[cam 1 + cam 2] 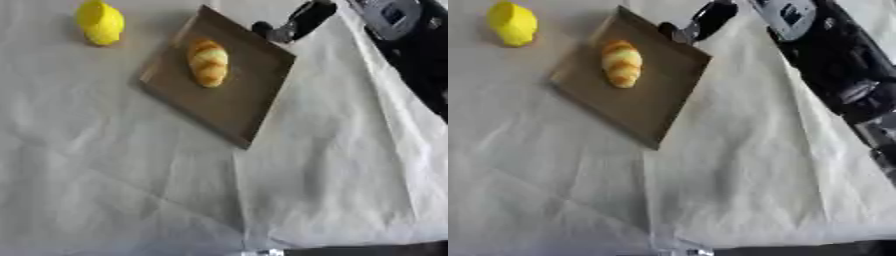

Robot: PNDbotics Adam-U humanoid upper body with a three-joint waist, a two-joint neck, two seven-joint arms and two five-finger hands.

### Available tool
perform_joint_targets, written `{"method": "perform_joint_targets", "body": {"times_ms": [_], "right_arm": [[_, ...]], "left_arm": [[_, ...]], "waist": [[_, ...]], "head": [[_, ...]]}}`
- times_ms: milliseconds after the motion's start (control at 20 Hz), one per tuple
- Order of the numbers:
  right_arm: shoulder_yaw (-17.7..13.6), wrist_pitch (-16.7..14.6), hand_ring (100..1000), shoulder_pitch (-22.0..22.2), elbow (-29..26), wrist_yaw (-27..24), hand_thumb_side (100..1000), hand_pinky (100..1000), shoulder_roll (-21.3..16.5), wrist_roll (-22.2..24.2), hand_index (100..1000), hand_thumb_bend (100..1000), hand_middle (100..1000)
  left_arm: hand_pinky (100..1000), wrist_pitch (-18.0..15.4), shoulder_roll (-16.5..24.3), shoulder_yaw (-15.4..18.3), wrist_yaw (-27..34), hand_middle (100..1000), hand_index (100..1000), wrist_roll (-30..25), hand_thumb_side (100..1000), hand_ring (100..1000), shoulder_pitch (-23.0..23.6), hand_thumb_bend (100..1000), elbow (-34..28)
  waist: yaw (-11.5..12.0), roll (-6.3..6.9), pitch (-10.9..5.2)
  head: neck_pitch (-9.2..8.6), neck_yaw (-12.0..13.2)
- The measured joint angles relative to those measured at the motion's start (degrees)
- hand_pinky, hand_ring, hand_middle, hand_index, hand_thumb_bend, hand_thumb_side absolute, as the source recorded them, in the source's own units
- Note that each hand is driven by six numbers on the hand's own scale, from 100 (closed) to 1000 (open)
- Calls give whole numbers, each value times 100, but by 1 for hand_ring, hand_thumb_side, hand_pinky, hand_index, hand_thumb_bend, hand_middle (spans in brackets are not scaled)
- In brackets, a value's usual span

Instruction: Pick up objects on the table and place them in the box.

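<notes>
Wrinkled white cloth [131,190] fills the near part of the left eye view, covering the counter; a dark strip lies along the bottom edge. Farther back sits a shallow brown box [229,102], turned cornerwise, with a striped bread roll [208,62] lying in its upper half. A yellow lemon-shaped object [100,21] rests on the cloth near the box's left corner, apart from it. The right hand [293,24] enters from the upper right, its dark fingers [262,28] just at the box's far edge. They are above the rim, not touching it, but how far they are open is not clear.

Right eye view: the same layout shifted left. The black and silver right arm [833,75] crosses the right side. The hand appears to hold nothing. The left hand is not seen in either view.

Judgement: the roll is already in the box, so the yellow object is probably the remaining item. To do the step well, the hand should stay clear of the rim, so the box is not dragged, then cross above the roll rather than through it, descend over the yellow object from above, and close around its widest part.
</notes>
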Motion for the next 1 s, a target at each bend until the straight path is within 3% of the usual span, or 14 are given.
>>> {"method": "perform_joint_targets", "body": {"times_ms": [150, 300, 400, 550, 650, 750, 850, 900, 950, 1000], "right_arm": [[-85, -26, 867, 156, -138, -182, 174, 948, -64, -26, 971, 100, 833], [-334, -12, 804, 573, -623, -743, 100, 925, -319, -12, 938, 100, 780], [-639, 118, 757, 1025, -1110, -1251, 203, 917, -559, -113, 897, 100, 745], [-1221, 451, 724, 1981, -1996, -2071, 484, 919, -890, -730, 887, 100, 717], [-1634, 591, 713, 2672, -2592, -2559, 515, 921, -997, -1317, 884, 100, 703], [-2008, 478, 710, 3183, -2955, -2981, 523, 920, -1002, -1851, 880, 100, 699], [-2340, 161, 716, 3598, -3113, -3298, 524, 917, -940, -2256, 882, 100, 707], [-2488, -31, 720, 3767, -3152, -3417, 744, 915, -873, -2429, 882, 100, 713], [-2626, -238, 723, 3924, -3178, -3508, 499, 914, -796, -2589, 885, 100, 722], [-2754, -453, 724, 4071, -3187, -3570, 494, 914, -712, -2743, 886, 100, 729]], "left_arm": [[977, 0, 0, 0, 0, 838, 906, 0, 668, 962, 4, 100, 0], [975, 2, 3, 1, -9, 838, 905, 10, 661, 961, 1, 100, 0], [963, 7, 41, 1, -53, 836, 904, 28, 654, 954, -20, 100, 0], [930, -51, 311, 0, -285, 832, 903, 79, 554, 936, -171, 100, 19], [911, -172, 631, -13, -602, 830, 904, 131, 501, 929, -334, 100, 135], [904, -322, 1039, -66, -1028, 832, 908, 179, 497, 935, -515, 100, 373], [892, -449, 1443, -168, -1450, 832, 908, 206, 472, 933, -714, 100, 709], [887, -505, 1642, -224, -1645, 828, 910, 208, 282, 935, -799, 100, 902], [884, -561, 1835, -284, -1829, 836, 913, 202, 442, 937, -879, 100, 1107], [882, -621, 2011, -347, -2010, 838, 916, 187, 437, 938, -950, 100, 1337]], "waist": [[-44, 12, 0], [-131, 13, 12], [-218, 21, 55], [-409, 87, 130], [-562, 145, 205], [-745, 211, 279], [-927, 293, 338], [-1001, 335, 359], [-1078, 375, 382], [-1156, 417, 400]], "head": [[-1, 3], [-13, 72], [-63, 179], [-179, 425], [-286, 613], [-421, 825], [-539, 1027], [-596, 1131], [-650, 1229], [-703, 1329]]}}
